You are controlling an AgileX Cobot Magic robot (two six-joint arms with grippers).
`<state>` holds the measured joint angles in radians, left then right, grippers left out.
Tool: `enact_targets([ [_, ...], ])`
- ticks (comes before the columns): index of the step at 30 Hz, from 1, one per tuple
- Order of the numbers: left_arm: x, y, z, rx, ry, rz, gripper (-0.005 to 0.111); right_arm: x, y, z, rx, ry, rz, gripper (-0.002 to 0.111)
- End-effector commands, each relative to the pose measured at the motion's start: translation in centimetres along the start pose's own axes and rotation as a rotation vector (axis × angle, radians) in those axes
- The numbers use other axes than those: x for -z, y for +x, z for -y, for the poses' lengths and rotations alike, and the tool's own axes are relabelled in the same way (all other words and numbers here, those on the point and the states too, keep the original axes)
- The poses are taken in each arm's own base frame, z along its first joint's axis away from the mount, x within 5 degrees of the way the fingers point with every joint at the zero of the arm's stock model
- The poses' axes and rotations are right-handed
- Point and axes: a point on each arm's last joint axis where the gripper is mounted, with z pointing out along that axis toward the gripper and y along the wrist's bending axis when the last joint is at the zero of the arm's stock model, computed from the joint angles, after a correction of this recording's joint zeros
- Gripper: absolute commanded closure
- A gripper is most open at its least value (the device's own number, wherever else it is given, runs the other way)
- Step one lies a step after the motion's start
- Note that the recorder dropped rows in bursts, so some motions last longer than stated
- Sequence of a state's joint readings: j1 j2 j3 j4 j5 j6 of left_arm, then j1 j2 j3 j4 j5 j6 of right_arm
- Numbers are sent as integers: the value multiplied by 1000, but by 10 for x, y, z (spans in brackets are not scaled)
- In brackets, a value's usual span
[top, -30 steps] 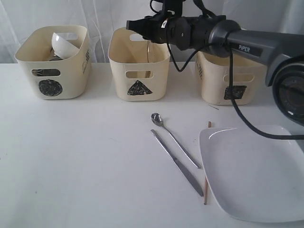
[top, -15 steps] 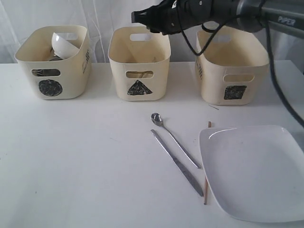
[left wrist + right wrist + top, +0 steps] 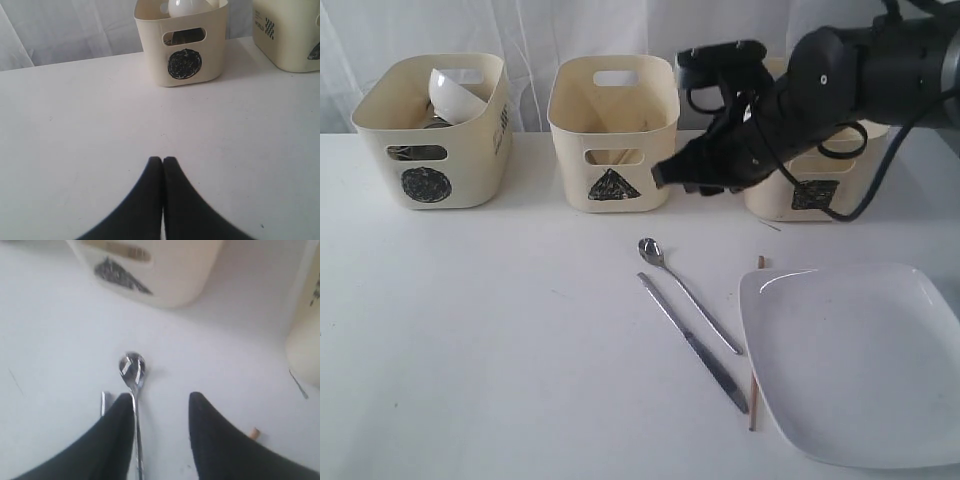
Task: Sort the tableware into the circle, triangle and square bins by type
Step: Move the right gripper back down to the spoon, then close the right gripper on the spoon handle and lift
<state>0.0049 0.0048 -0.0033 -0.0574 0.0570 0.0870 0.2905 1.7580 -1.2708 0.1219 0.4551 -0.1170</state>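
Note:
A steel spoon [image 3: 686, 292] and a steel knife [image 3: 694, 343] lie side by side on the white table, left of the large square white plate [image 3: 860, 360]. A wooden chopstick [image 3: 753, 400] pokes out from under the plate's left edge. The round white bowl [image 3: 455, 95] rests tilted in the circle bin [image 3: 432, 130]. My right gripper [image 3: 665, 176] hangs open and empty above the spoon's bowl end, in front of the triangle bin [image 3: 613, 135]. In the right wrist view the spoon [image 3: 133, 371] runs under one finger [image 3: 120, 430]. My left gripper [image 3: 162, 161] is shut and empty over bare table.
The square bin [image 3: 810, 165] stands behind my right arm at the back right. The three bins line the table's far edge before a white curtain. The plate reaches the table's front right corner.
My right arm has swung down and rightward from above the triangle bin to a spot low in front of it. The thin piece seen over that bin one second ago is gone from view.

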Motion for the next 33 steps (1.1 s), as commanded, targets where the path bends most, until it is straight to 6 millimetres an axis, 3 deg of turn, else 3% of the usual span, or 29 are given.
enact_targets([
  [1, 0, 1, 0, 5, -4, 4, 107, -16, 15, 3, 76, 23, -78, 73],
  [12, 0, 1, 0, 5, -4, 4, 107, -63, 48, -3, 233, 45, -287, 73],
  [19, 0, 1, 0, 5, -4, 4, 107, -67, 41, -11, 270, 34, -317, 73],
  [25, 0, 1, 0, 5, -4, 4, 107, -85, 39, -31, 338, -17, -433, 73],
  [29, 0, 1, 0, 5, -4, 4, 107, -96, 36, -33, 352, -24, -451, 64],
  [33, 0, 1, 0, 5, -4, 4, 107, -103, 38, -33, 353, -25, -459, 63],
])
